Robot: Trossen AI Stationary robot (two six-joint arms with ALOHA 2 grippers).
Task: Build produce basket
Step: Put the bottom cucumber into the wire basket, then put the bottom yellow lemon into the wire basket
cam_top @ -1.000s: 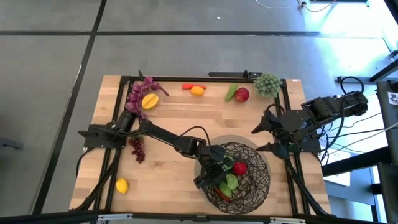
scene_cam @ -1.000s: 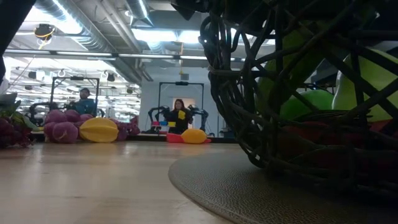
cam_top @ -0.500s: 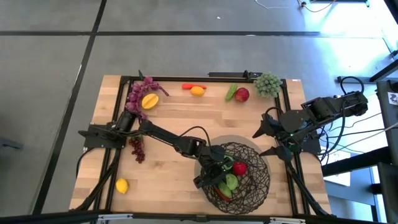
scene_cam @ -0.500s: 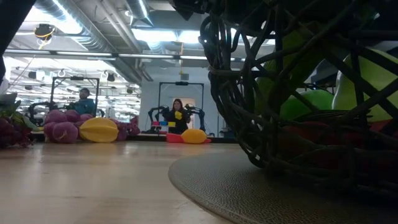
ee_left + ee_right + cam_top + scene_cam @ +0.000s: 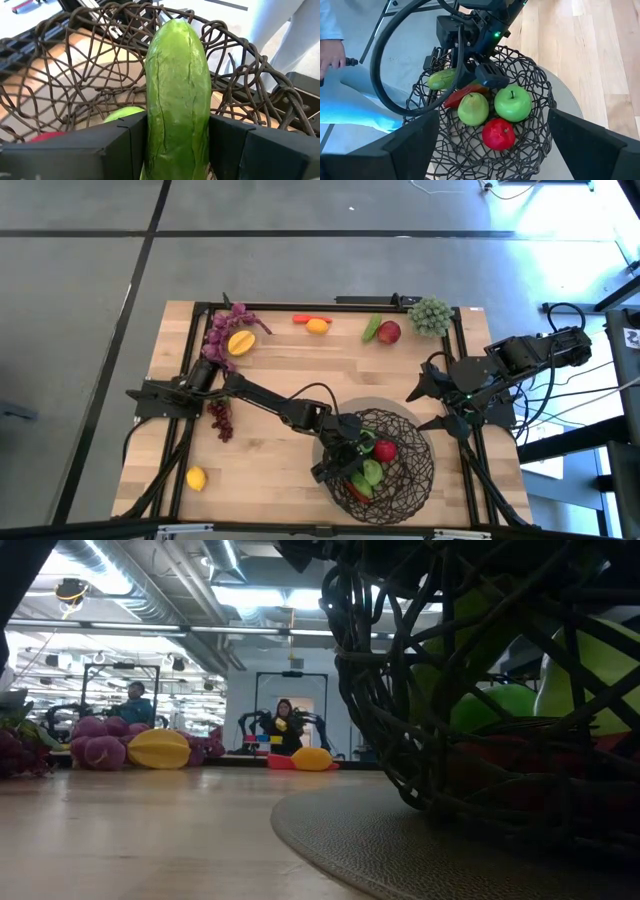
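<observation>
left gripper [image 5: 177,150] clamps cucumber [image 5: 177,90]; no readable labels

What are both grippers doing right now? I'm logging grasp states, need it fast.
Left gripper: shut on the cucumber, inside the basket.
Right gripper: open, empty, near the basket.

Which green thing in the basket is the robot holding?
The long cucumber, pinched in the left end effector. The round green apple and the green pear lie loose in the basket.

Woven twig basket [image 5: 530,90], glossy cucumber [image 5: 177,90], wooden table [image 5: 300,370].
</observation>
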